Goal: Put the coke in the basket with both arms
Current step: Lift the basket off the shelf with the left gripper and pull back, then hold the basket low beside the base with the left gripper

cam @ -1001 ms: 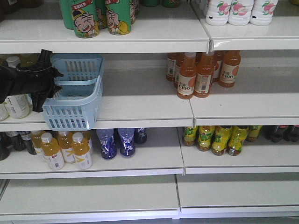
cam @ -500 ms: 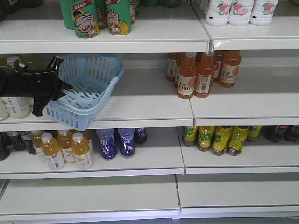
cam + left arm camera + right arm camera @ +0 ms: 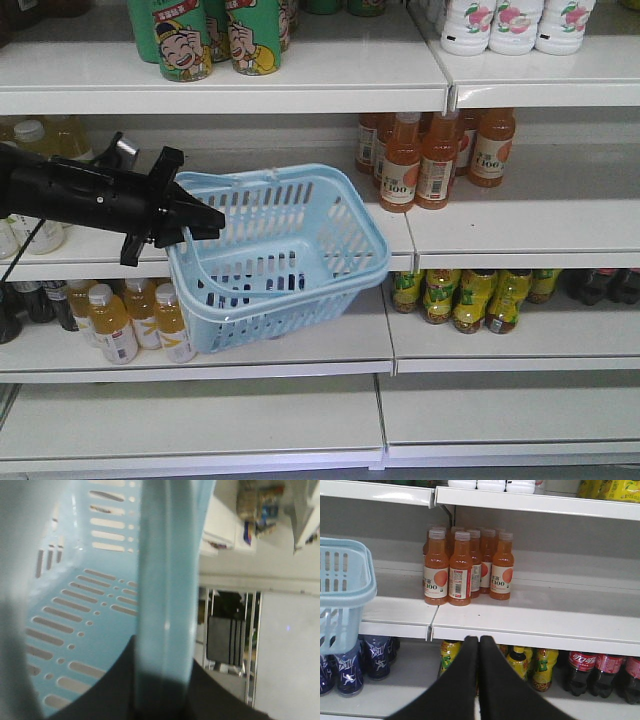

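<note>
The light blue basket [image 3: 300,300] hangs tilted in front of the shelves, off the middle shelf, with its open top facing me. My left gripper [image 3: 205,225] is shut on its rim at the left end. In the left wrist view a blue strip of the basket [image 3: 165,580] runs between the black fingers of that gripper [image 3: 162,682], and the slotted inside is to the left. My right gripper [image 3: 479,641] is shut and empty, pointing at the shelf edge right of the basket [image 3: 342,580]. The coke shows on the lower shelf in the right wrist view.
Orange juice bottles [image 3: 420,160] stand on the middle shelf to the right of the basket. Green cans [image 3: 205,35] are on the top shelf. Below are yellow bottles [image 3: 460,295], dark cola bottles with red labels [image 3: 600,672] and blue bottles [image 3: 350,672].
The left arm has swung right and pulled the basket off the middle shelf. The basket now hangs lower, further right and tilted towards me.
</note>
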